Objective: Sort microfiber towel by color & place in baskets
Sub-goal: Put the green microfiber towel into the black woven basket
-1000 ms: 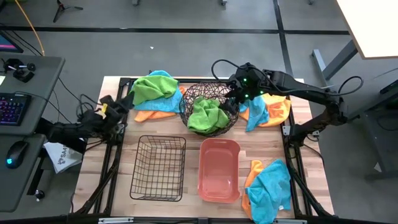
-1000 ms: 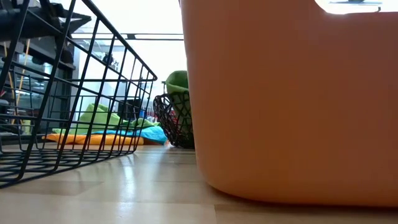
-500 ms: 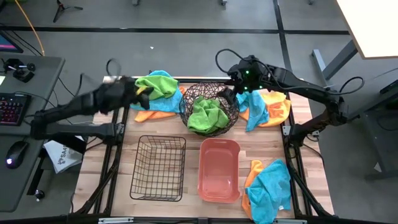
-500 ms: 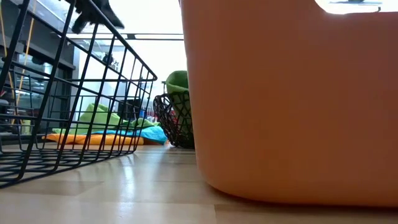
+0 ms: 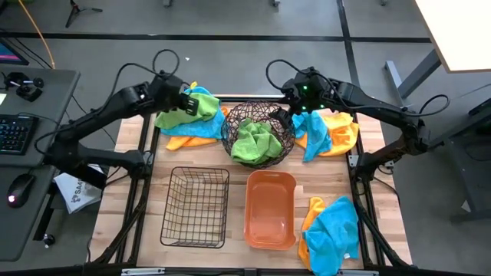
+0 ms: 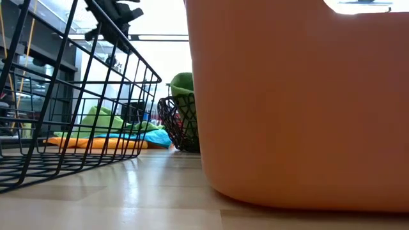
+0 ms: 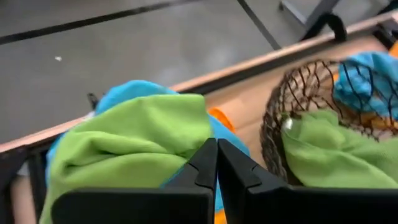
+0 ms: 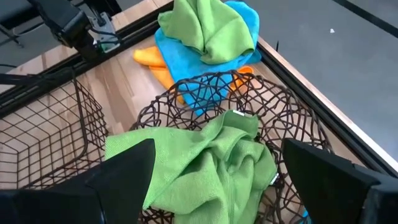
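A green towel [image 5: 256, 142] lies bunched in the round dark wire bowl [image 5: 230, 123]. At the table's far left a second green towel [image 5: 182, 113] rests on a blue and an orange one. My left gripper [image 7: 216, 149] is shut and hangs above that pile, well clear of the table in the low view [image 6: 114, 14]. My right gripper [image 8: 224, 180] is open wide over the bowl's right rim, above the green towel [image 8: 205, 165]. The black wire basket [image 5: 196, 207] and the salmon tub [image 5: 270, 208] stand near the front.
A blue and an orange towel [image 5: 328, 130] lie right of the bowl. Another blue-on-orange heap [image 5: 331, 234] sits at the near right corner. Bare wood shows between the bowl and the two front containers. A desk with a keyboard stands off the table's left.
My left arm has swung in from the table's left edge and reached toward the far edge, ending above the far-left pile. My right gripper has drawn back slightly toward the far edge, staying over the bowl. The towels have not moved.
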`<act>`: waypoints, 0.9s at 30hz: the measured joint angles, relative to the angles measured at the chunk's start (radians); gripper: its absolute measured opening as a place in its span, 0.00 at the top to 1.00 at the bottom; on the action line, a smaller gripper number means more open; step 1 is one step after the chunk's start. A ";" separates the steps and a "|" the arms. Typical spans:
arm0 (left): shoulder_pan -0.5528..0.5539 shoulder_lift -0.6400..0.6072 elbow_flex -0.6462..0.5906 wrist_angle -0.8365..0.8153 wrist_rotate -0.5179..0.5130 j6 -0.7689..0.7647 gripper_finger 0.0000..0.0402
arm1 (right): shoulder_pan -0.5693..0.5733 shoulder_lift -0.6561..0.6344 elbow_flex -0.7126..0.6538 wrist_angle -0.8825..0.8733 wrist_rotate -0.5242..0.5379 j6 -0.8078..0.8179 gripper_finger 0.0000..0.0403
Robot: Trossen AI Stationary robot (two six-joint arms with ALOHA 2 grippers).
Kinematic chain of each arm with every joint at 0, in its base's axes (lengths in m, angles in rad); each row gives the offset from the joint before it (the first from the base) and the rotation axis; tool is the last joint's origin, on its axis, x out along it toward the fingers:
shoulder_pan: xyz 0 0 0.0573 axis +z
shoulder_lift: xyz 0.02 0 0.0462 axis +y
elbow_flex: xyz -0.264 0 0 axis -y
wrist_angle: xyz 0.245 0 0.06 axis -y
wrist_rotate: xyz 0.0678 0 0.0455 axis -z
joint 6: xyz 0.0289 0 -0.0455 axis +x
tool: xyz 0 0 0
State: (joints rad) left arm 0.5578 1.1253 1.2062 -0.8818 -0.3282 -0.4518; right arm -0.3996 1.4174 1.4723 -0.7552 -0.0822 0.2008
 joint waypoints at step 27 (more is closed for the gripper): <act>0.292 0.346 0.000 -0.171 0.038 0.309 0.76 | 0.000 0.000 0.000 -0.022 0.011 -0.053 0.14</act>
State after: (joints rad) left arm 0.8502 1.4716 1.2060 -1.0525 -0.2907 -0.1431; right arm -0.3996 1.4178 1.4720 -0.7768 -0.0708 0.1482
